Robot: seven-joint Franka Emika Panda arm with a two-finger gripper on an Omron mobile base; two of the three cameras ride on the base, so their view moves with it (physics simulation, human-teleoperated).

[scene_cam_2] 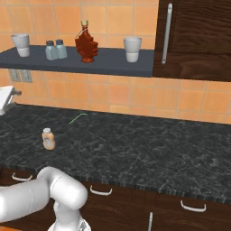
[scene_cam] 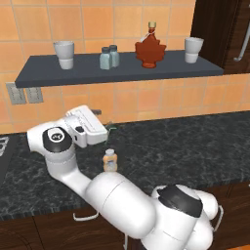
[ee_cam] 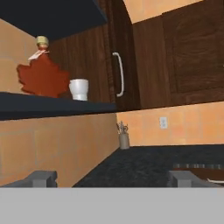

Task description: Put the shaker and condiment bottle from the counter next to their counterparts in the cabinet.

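A: Going from the left along the slate-blue cabinet (scene_cam: 122,72), what stands on it?

B: First a white cup (scene_cam: 64,54). Then two pale blue-grey shakers with dark caps, touching side by side — one shaker (scene_cam: 105,58) in front and left, its twin (scene_cam: 114,55) just behind and right. I cannot tell which of the two came from the counter. After them stands the red maple-leaf bottle (scene_cam: 150,48) with a gold cap, upright, and near the right end a second white cup (scene_cam: 193,50).

A: And to the right of the shelf?

B: The dark brown wooden cupboard (scene_cam_2: 198,36) with a long silver handle.

A: Where is the condiment bottle?

B: The condiment bottle (scene_cam: 110,160) stands upright on the black marbled counter (scene_cam: 185,146), toward its left part, well below the shelf. In the right base view it is alone on the worktop, with a thin green stem (scene_cam_2: 77,118) lying further back and to its right.

A: The gripper?

B: The gripper (ee_cam: 111,178) is wide open — its two finger tips stand far apart at the bottom of the hand view, and nothing is between them. In the left base view the hand sits above the left part of the counter, up and left of the condiment bottle, not touching it. The hand view looks along the counter to a small utensil holder (ee_cam: 124,136) by the tiled wall.
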